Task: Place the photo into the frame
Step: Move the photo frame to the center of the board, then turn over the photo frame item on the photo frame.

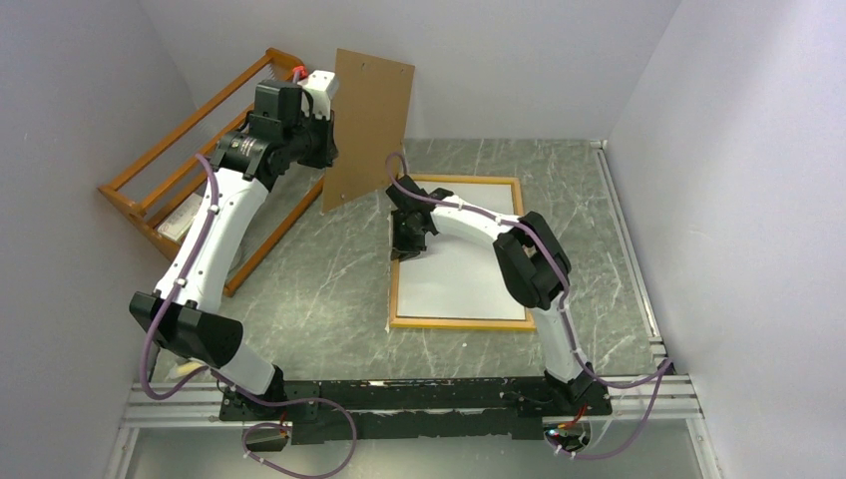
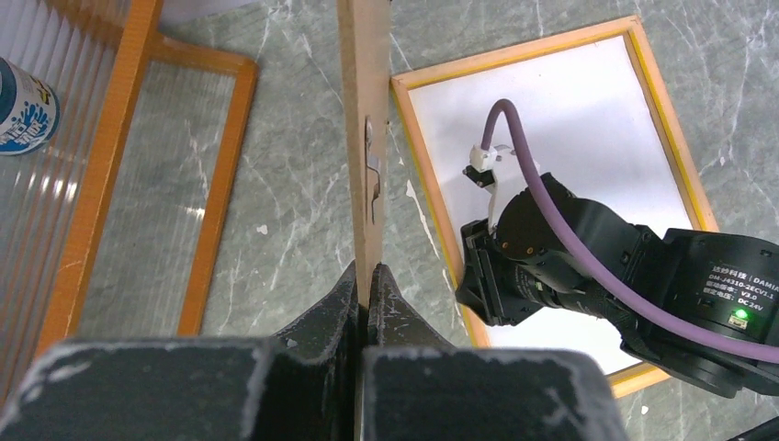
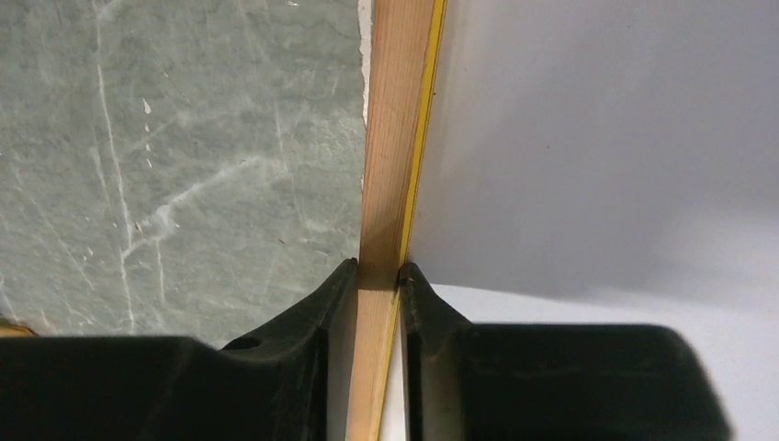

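At the far left an orange-brown slatted rack (image 1: pixel 150 165) lies on the grey marbled table (image 1: pixel 319 289). A small can with a blue-and-white label (image 2: pixel 20 108) sits by it in the left wrist view.

Next comes the left claw (image 2: pixel 369 276), raised near the back wall. Its two fingers are pressed together on the edge of a brown hardboard panel (image 1: pixel 369 120), with only the board's thickness between them. The panel stands upright off the table (tilted a little in the overhead view), and the wrist camera sees it edge-on.

Further right, the right claw (image 3: pixel 378 274) is down low at the left rail of the frame (image 1: pixel 459 322). Its fingers stand narrowly apart and clamp that rail, one on the outer side and one on the inner side, where a thin yellow edge shows against the wood.

The frame lies flat on the table right of centre, with its wood-orange side up. The photo (image 1: pixel 459 279) fills the opening and shows only its plain white back. A thin white sliver also shows just outside the left rail, so whether the sheet sits fully inside the frame I cannot tell.
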`<state>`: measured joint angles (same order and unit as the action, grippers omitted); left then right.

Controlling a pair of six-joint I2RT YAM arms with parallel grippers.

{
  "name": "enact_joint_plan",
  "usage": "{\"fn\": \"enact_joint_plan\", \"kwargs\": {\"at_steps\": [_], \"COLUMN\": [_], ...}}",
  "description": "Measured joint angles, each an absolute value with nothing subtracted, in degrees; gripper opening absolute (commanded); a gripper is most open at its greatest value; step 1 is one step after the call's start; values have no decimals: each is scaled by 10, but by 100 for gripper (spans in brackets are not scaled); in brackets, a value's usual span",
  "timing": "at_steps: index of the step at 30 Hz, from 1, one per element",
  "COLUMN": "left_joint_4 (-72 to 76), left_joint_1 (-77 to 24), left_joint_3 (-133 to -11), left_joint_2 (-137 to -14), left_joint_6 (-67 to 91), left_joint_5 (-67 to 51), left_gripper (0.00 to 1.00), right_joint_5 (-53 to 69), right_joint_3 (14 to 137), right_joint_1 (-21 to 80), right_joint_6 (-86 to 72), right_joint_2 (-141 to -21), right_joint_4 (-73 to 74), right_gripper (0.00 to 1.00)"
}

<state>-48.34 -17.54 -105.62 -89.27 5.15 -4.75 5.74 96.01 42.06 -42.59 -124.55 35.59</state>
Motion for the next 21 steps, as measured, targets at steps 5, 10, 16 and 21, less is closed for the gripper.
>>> {"fn": "enact_joint_plan", "kwargs": {"at_steps": [5, 10, 16, 21], "left_joint_4": [-484, -483, -483, -476], "left_joint_1": [-175, -175, -174, -174], "left_joint_3": [-1059, -1059, -1058, -1018], "left_joint_2": [-896, -895, -893, -855], "left_joint_6": [49, 37, 0, -36], "left_joint_5": [-47, -48, -63, -76], "left_gripper": [3, 3, 3, 3], "right_joint_5": [68, 55, -1, -9], "right_joint_3": [969, 957, 923, 912], "right_joint_1": [423, 424, 417, 366], "right_joint_6": [-434, -429, -374, -273], "right_joint_2": [-1249, -1214, -1063, -944], "right_joint_4": [353, 350, 331, 272], "right_gripper": [61, 69, 74, 84]}}
